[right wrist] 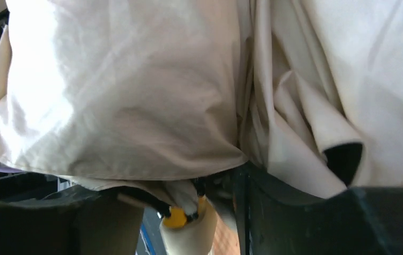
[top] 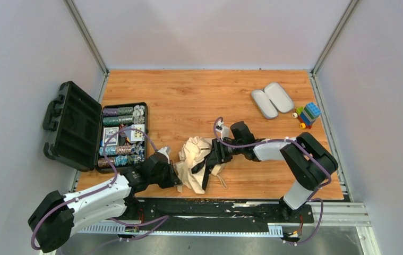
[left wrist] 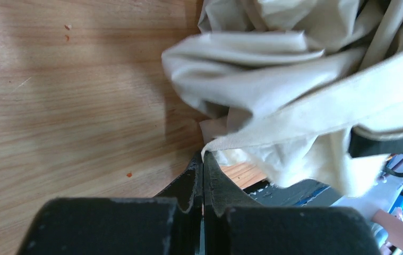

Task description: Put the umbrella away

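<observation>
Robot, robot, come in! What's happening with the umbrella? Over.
Left gripper shut on umbrella edge. Right gripper open at its middle. Fabric rumpled, unwrapped. Chip case apart, left.

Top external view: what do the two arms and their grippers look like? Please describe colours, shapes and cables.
Both arms are alike. The left arm and right arm have smooth white link shells between bulky, rounded black joint housings. A thin purple cable loops loosely along each. The left gripper and right gripper are matte black; no markings are legible.
</observation>
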`<state>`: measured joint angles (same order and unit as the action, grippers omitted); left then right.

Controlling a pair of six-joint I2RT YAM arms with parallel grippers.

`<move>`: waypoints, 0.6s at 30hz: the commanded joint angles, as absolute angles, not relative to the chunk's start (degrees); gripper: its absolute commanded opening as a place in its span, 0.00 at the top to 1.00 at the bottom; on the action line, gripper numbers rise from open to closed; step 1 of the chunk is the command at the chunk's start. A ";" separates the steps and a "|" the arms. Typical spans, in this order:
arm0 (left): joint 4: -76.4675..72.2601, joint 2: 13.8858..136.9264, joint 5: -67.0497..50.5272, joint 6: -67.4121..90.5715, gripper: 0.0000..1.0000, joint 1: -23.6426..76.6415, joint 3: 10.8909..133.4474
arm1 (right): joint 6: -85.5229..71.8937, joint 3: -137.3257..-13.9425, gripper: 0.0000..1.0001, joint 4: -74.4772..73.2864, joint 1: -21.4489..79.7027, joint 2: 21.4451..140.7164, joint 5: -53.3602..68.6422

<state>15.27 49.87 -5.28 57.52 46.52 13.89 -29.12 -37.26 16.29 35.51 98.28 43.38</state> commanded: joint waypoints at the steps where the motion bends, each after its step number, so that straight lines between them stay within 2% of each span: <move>1: 19.53 51.33 -1.10 55.57 1.00 46.76 11.42 | -24.55 -37.17 0.38 1.85 35.50 90.37 34.19; 5: 20.34 50.88 -0.87 55.62 1.00 46.76 11.62 | -21.02 -38.64 0.29 -8.13 35.51 83.00 32.05; 11: 21.10 50.16 -0.38 55.44 1.00 46.75 11.73 | -17.58 -43.89 0.27 -19.14 36.82 72.10 25.46; 18: 21.98 49.39 -0.56 55.54 1.00 46.76 12.48 | -4.11 -47.33 0.18 -12.97 54.35 66.20 5.50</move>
<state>15.25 49.15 -4.45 57.34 46.70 13.65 -13.89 -45.41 -16.40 46.81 67.53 17.93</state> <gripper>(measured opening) 0.006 0.800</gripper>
